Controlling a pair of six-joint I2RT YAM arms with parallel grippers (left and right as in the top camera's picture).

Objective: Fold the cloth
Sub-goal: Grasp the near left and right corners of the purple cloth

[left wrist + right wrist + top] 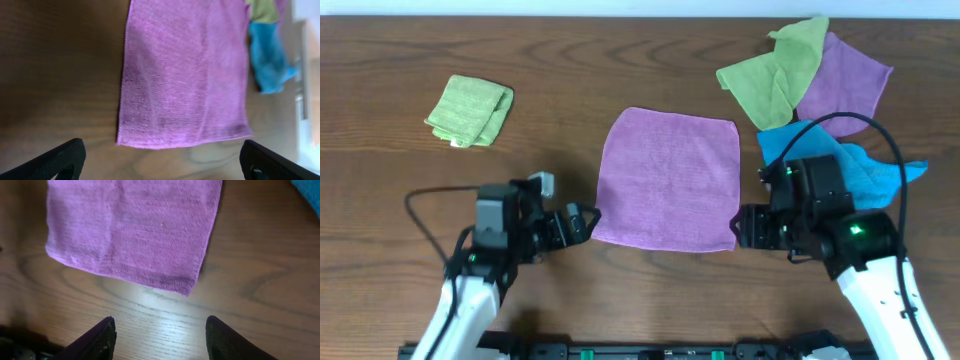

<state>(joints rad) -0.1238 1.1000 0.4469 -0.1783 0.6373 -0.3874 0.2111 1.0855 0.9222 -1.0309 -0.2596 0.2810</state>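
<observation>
A purple cloth [669, 177] lies flat and unfolded in the middle of the wooden table. It also shows in the left wrist view [185, 75] and the right wrist view [135, 230]. My left gripper [582, 222] is open and empty, just left of the cloth's near left corner. In its wrist view the left gripper [162, 160] has its fingers spread wide over bare table short of the cloth's edge. My right gripper [748, 226] is open and empty, just right of the near right corner. In its wrist view the right gripper [160, 337] sits short of that corner.
A folded green cloth [470, 110] lies at the far left. A pile of loose cloths sits at the far right: green [775, 75], purple [845, 80] and blue [865, 165]. The blue one lies close beside my right arm.
</observation>
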